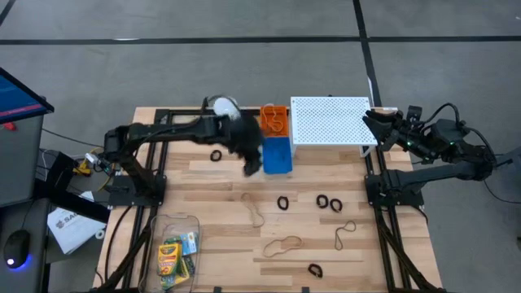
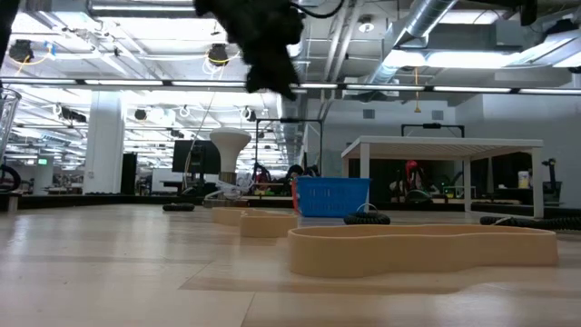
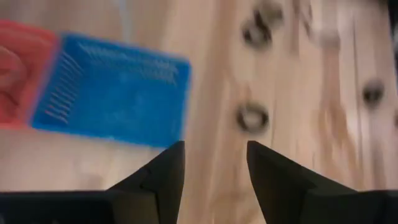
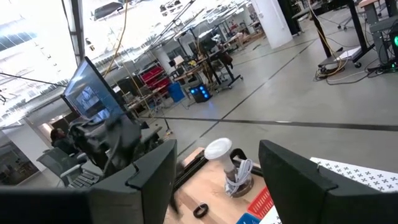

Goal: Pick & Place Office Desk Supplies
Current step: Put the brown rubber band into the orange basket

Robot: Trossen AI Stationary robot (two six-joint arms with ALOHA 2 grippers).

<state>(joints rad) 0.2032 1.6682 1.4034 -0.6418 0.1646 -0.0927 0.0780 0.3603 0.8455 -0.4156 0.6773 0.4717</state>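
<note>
the blue basket (image 1: 278, 155) sits mid-table, just beside the white perforated shelf (image 1: 330, 120), with an orange basket (image 1: 274, 119) touching its far end. the left gripper (image 1: 251, 165) hangs above the table just beside the blue basket, on the side away from the shelf, its fingers (image 3: 163, 176) parted with nothing between them. one black clip (image 1: 216, 155) lies near the basket past that gripper; four more clips (image 1: 283, 203) and several tan rubber bands (image 1: 282, 244) are scattered toward the table's front edge. the crayon boxes (image 1: 169, 259) rest in a clear tray (image 1: 181, 220) well apart from the basket. the right gripper (image 1: 374, 117) waits at the shelf's far side, fingers spread wide and empty.
</note>
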